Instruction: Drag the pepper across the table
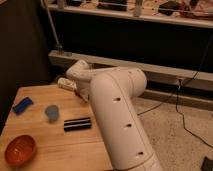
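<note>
Looking at the tool [67, 83] first: it sits at the far edge of the desk [50, 145], low over the planks near the back, at the end of the big white arm [117, 115] that fills the middle of the view. I honestly can't tell whether it's open or closed on anything, since the wrist blocks that part. Just in front of it is a blue cup [51, 112], and beside that a black bar [77, 123] lying flat. Further left there's a blue block [22, 105], and an orange bowl [20, 149] sits near the front corner. The pepper itself I can't spot anywhere, so my guess is it's under the tool or hidden behind the arm, but that's only a guess. Going by what a small chili-shaped piece is usually like, I'd expect it to be light, fairly stiff and smooth-skinned, so it should slide easily on wood but could also roll or pivot away. I'd take it across the thick middle of the curve, not the tapered tip, and keep it pressed lightly down while dragging.
</note>
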Controlling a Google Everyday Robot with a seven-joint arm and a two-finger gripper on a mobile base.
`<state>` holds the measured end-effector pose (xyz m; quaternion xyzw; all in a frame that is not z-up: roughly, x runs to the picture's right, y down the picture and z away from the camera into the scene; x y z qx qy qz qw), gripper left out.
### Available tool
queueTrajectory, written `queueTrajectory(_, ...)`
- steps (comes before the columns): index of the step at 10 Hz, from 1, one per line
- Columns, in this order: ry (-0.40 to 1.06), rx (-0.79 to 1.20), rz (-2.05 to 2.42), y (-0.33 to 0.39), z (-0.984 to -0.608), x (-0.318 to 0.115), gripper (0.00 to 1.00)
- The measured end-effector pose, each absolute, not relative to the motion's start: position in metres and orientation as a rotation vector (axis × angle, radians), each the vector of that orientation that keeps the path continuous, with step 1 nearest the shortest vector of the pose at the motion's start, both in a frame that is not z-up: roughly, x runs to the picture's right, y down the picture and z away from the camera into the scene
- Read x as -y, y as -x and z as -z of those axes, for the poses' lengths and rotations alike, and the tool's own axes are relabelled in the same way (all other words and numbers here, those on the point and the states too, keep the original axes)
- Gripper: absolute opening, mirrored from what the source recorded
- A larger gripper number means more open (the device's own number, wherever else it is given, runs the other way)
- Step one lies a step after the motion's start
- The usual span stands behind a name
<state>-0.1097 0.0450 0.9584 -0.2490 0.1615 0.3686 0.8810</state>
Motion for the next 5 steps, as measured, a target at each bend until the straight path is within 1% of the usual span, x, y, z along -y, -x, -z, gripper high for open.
queueTrajectory(5, 0.505, -0.363, -0.796, 0.080, -0.957, -0.042, 0.26)
